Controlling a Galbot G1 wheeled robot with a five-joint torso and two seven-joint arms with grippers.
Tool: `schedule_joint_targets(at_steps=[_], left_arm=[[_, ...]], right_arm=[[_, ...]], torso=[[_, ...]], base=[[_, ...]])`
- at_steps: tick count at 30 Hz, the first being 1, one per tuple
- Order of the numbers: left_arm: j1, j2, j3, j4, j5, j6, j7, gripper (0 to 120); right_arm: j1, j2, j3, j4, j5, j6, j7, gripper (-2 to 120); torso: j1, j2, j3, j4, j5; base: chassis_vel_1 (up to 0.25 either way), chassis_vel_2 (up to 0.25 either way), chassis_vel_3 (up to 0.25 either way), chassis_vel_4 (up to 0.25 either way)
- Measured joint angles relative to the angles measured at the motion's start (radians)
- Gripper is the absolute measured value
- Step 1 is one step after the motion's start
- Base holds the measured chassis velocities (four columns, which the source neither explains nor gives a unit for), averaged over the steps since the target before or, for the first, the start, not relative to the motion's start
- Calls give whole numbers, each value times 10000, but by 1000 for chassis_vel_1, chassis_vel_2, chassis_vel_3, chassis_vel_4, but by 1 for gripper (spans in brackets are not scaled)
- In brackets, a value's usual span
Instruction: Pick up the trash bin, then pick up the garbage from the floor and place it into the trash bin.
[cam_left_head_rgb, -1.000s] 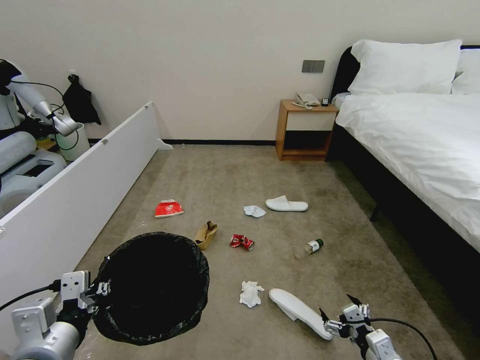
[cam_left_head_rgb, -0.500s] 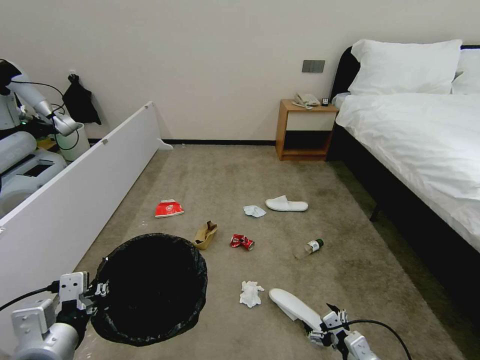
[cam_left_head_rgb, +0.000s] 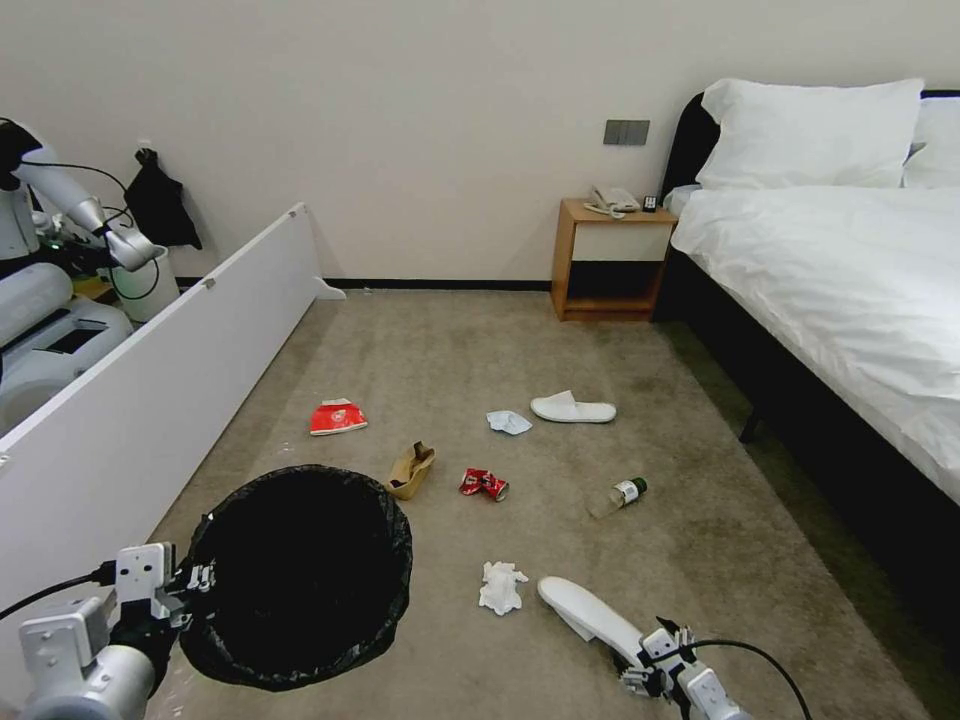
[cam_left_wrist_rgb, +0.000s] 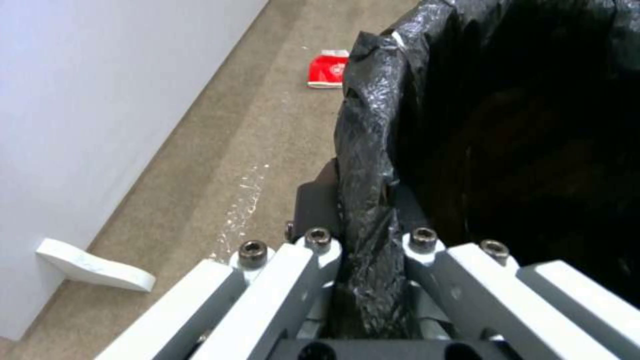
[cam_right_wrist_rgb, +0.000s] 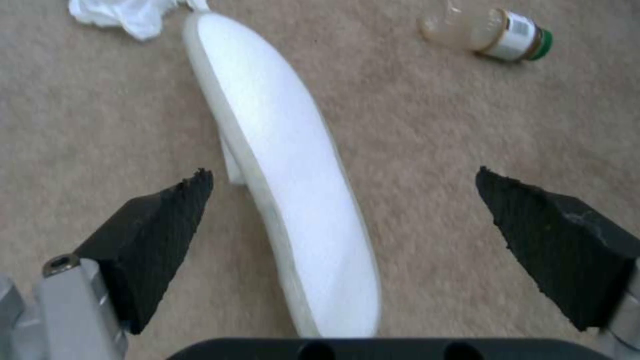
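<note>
- Left claw (cam_left_head_rgb: 200, 578), lower left of the head view: pressed together on the bag-covered rim of the trash bin (cam_left_head_rgb: 296, 575); in the left wrist view the fingers (cam_left_wrist_rgb: 313, 210) pinch the black liner's fold from both sides.
- Trash bin: round, lined with a black plastic bag (cam_left_wrist_rgb: 373, 165), open mouth upward, lower left of the head view, beside a long white panel (cam_left_head_rgb: 150, 390) that runs up the left side.
- Floor (cam_left_head_rgb: 450, 340): beige-brown carpet with faint darker patches.
- Red-white packet (cam_left_head_rgb: 337, 417): left of centre, lying flat, above the bin in the head view.
- Crumpled brown paper bag (cam_left_head_rgb: 412, 469): just beside the bin's upper right rim.
- Crushed red can (cam_left_head_rgb: 484, 484): centre, near the paper bag.
- Pale-blue tissue (cam_left_head_rgb: 508, 422): centre, just left of the far white slipper (cam_left_head_rgb: 572, 408).
- White tissue (cam_left_head_rgb: 501, 587): lower centre, near the toe end of the near white slipper (cam_left_head_rgb: 590, 612).
- Small bottle (cam_left_head_rgb: 618, 495): right of centre, on its side, dark cap (cam_right_wrist_rgb: 541, 44) pointing right.
- Right claw (cam_left_head_rgb: 640, 668), bottom edge right of centre: spread wide, holding nothing; in the right wrist view its two dark pads (cam_right_wrist_rgb: 160, 220) straddle the near slipper's lower end, apart from it on either side.
- Bed (cam_left_head_rgb: 850, 270): white bedding, right side; wooden nightstand (cam_left_head_rgb: 610, 260) at its left.
</note>
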Motion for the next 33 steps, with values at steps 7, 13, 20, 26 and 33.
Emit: schedule_joint_targets(at_steps=[7,13,20,26,33], left_arm=[[121,-3,-14,-86,92,0,0,4],[251,-70,-57,-189,154,0,2,4],[307,-110,-74,-209,224,0,2,4],[329,-149,-66,-229,272,0,4,4],[333,-153,-63,-233,284,0,8,4]], right_arm=[[753,-160,-704,-120,498,-268,61,100],[1609,-142,-1292,-208,903,-958,255,100],[2376,23,-1921,-602,1229,-1565,347,100],[2877,239,-2255,-893,1540,-2070,401,100],[3140,418,-2547,-1079,1704,-2159,362,100]], torso=[[0,0,0,0,1],[0,0,0,1,-1],[0,0,0,0,0],[0,0,-1,-3,-2],[0,0,-1,1,-1]], base=[[0,0,0,0],[0,0,0,0],[0,0,0,0],[0,0,0,0],[0,0,0,0]])
